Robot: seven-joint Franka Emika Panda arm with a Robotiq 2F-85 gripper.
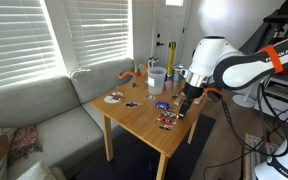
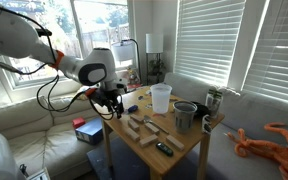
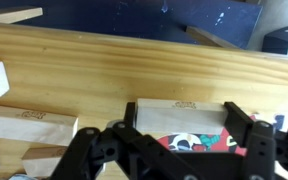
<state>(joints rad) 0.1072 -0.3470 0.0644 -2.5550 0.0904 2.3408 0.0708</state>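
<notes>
My gripper (image 3: 181, 116) is low over the wooden table (image 3: 104, 60), near its edge in both exterior views (image 1: 184, 103) (image 2: 112, 108). In the wrist view its two black fingers press the two ends of a small wooden block (image 3: 179, 110). The block rests on or just above the tabletop. More plain wooden blocks (image 3: 24, 125) lie to its left in the wrist view.
On the table stand a clear plastic cup (image 2: 161, 97), a metal cup (image 2: 185, 115) and several loose wooden blocks (image 2: 144, 125). An orange octopus toy (image 2: 274, 140) lies on the sofa. A red box (image 2: 87, 130) sits on the white couch below the arm.
</notes>
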